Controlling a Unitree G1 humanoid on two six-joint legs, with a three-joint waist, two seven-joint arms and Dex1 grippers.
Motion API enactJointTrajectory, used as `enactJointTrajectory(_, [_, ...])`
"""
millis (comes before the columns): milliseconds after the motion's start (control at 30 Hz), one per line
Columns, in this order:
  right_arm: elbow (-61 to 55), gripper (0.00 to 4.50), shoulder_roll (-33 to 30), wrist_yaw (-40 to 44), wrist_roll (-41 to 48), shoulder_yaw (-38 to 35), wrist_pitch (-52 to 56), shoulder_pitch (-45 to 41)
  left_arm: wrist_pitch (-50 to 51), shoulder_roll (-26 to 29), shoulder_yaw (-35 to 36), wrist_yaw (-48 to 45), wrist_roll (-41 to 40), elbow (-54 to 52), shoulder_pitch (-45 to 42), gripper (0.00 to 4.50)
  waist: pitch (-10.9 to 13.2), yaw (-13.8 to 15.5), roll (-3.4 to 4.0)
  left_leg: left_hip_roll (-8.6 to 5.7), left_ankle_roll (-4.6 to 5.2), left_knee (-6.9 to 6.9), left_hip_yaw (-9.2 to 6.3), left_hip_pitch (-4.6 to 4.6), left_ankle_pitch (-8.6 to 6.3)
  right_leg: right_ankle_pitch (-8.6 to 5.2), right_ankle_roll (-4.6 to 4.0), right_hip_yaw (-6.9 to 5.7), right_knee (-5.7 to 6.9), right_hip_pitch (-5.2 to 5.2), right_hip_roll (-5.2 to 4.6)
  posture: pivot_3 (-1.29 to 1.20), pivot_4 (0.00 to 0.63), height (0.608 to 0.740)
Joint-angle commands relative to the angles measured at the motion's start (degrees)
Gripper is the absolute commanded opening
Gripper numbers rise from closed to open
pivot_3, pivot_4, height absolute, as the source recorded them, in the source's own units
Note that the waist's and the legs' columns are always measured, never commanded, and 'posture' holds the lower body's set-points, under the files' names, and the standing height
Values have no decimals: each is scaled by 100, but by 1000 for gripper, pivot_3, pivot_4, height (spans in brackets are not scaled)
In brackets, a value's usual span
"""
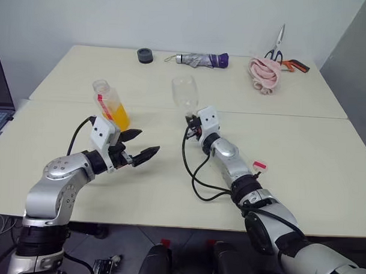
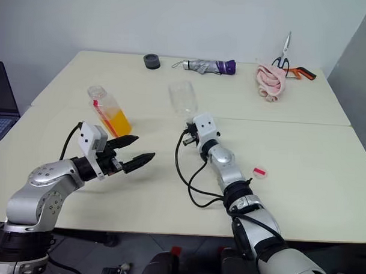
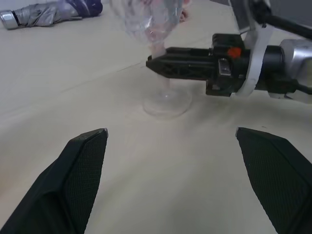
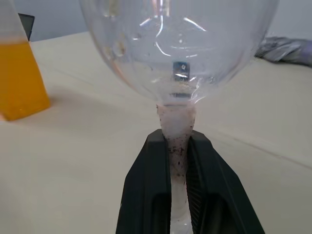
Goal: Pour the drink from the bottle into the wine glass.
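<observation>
While the right gripper [image 4: 178, 161] pinches the wine glass [image 1: 184, 94] by its stem, likely steadying it for pouring, the left gripper [image 1: 136, 144] gapes wide and empty, the uncapped bottle [image 1: 111, 104] of orange drink [image 1: 119, 115] just behind its fingers.

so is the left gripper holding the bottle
No, the left gripper has its fingers spread open in the air, with the bottle standing apart on the table behind it.
</observation>
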Motion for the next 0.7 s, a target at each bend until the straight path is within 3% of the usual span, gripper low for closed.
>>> enactJointTrajectory(33, [150, 132, 37, 338, 90, -39, -207, 148, 88, 143, 247, 67, -173, -351, -5, 4500, 0, -17, 0, 1, 0, 0, 0, 0, 0, 0, 0, 0, 0, 0, 1, 0, 150, 740])
enactJointTrajectory(667, [-89, 132, -6, 673, 84, -61, -288, 584, 92, 408, 202, -177, -203, -217, -406, 4500, -1, -67, -1, 5, 0, 0, -1, 11, 0, 0, 0, 2, 7, 5, 8, 0, 150, 740])
enactJointTrajectory(700, [-103, 845, -6, 679, 100, -73, -279, 581, 97, 411, 215, -179, -208, -226, -421, 4500, -1, -67, -1, 5, 0, 0, -1, 11, 0, 0, 0, 2, 7, 5, 8, 0, 150, 740])
